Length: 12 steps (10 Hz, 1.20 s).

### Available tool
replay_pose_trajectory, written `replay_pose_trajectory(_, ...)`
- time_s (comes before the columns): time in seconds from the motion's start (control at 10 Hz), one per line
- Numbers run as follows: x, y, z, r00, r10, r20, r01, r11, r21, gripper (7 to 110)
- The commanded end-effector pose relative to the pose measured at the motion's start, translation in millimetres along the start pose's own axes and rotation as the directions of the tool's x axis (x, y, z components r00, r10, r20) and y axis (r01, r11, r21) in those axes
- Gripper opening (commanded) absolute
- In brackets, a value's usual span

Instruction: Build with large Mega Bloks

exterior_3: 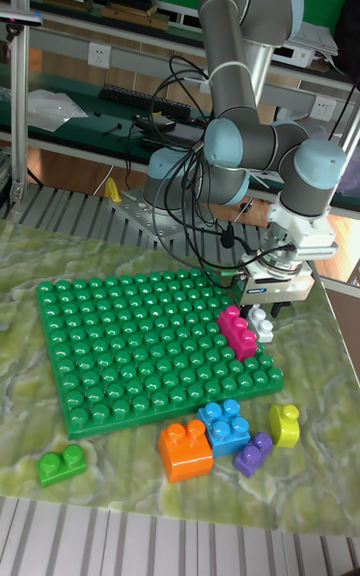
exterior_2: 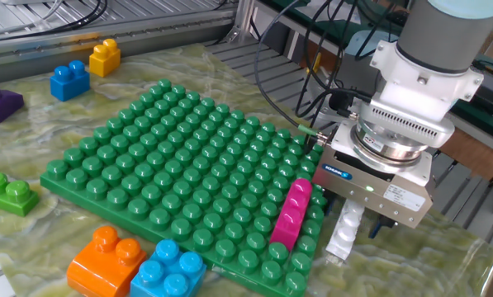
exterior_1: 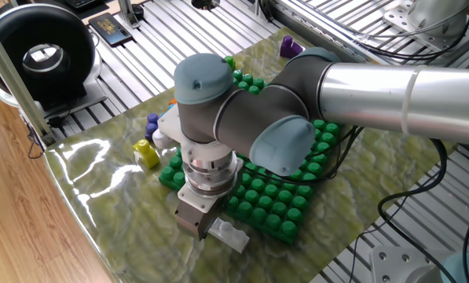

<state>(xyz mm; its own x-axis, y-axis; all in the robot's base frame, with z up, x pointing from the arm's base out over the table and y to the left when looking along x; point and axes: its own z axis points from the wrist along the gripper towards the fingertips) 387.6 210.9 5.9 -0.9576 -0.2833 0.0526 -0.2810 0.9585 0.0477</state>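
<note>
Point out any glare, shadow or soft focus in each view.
One fixed view: bright glare streaks on the glossy marbled table cover. The other fixed view: sharp, soft highlights on the green studded baseplate. Tall fixed view: even light, the gripper shades the white-grey brick.

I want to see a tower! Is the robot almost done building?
Not nearly. Only the magenta brick sits on the baseplate. The gripper is down at the white brick beside the plate. The orange, blue and green bricks lie loose.
</note>
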Motion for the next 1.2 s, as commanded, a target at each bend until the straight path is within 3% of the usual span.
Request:
replay_pose_trajectory(0.0,5.4,1.9,-2.1,1.0,0.016,-0.003,-0.016,1.0,-0.012,44)
replay_pose_trajectory(0.6,5.4,-0.7,5.1,1.0,-0.006,0.011,0.006,1.0,0.014,44)
replay_pose_trajectory(0.7,5.0,-0.8,5.0,1.0,-0.001,0.013,0.001,1.0,0.015,22)
replay_pose_trajectory(1.1,4.6,3.8,-2.6,1.0,0.026,0.015,-0.026,1.0,0.004,22)
